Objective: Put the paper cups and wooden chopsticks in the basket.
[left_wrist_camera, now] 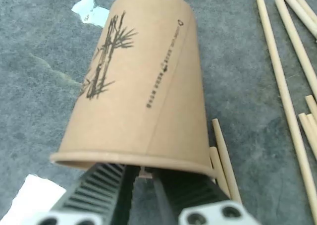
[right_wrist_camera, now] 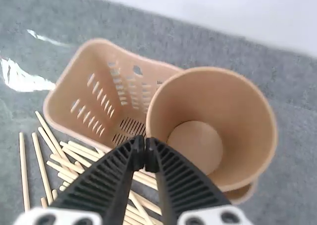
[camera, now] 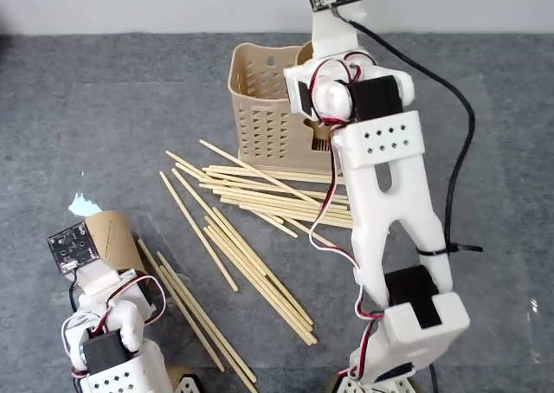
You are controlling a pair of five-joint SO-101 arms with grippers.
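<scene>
A brown paper cup (left_wrist_camera: 143, 86) with a bamboo print lies on its side on the grey mat at the near left (camera: 112, 235). My left gripper (left_wrist_camera: 143, 178) reaches into its mouth. My right gripper (right_wrist_camera: 144, 153) is shut on the rim of a second paper cup (right_wrist_camera: 213, 131), held upright over the right end of the beige slotted basket (right_wrist_camera: 94, 101). Another rim shows just beneath that cup. The basket (camera: 260, 107) stands at the back centre. Several wooden chopsticks (camera: 260, 202) lie scattered on the mat in front of it.
My right arm (camera: 389, 177) stretches from the near right edge over the chopsticks to the basket. More chopsticks (left_wrist_camera: 287, 86) lie close beside the left cup. A pale scrap of tape (camera: 84, 205) is stuck to the mat behind that cup.
</scene>
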